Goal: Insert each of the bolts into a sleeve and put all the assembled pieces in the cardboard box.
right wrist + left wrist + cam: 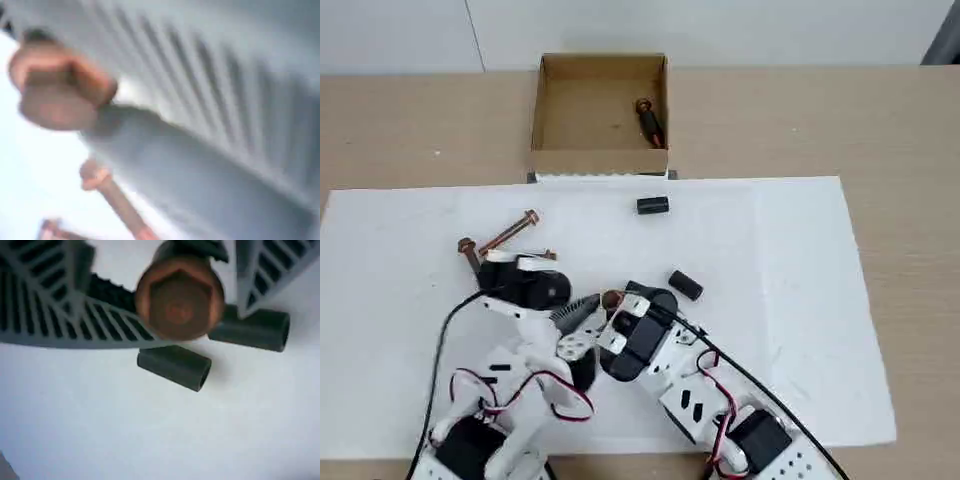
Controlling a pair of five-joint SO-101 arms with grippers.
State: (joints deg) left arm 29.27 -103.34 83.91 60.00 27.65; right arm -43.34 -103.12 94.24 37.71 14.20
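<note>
A copper bolt (611, 299) hangs over the white sheet where the two arms meet. In the left wrist view its hex head (180, 297) faces the camera, and my left gripper (202, 327) stands open around it, a gap showing beside one grey finger (260, 275). My right gripper (620, 312) appears shut on the bolt (55, 95) behind the head, where something dark sits. Two black sleeves (685, 284) (653, 205) lie on the sheet beyond, also in the left wrist view (175, 367) (255, 330). The cardboard box (600, 160) holds one assembled piece (650, 122).
Three loose bolts (510, 232) (470, 252) lie on the white sheet (800, 300) by the left arm, two of them blurred in the right wrist view (115, 200). The box stands on the bare table just past the sheet's far edge.
</note>
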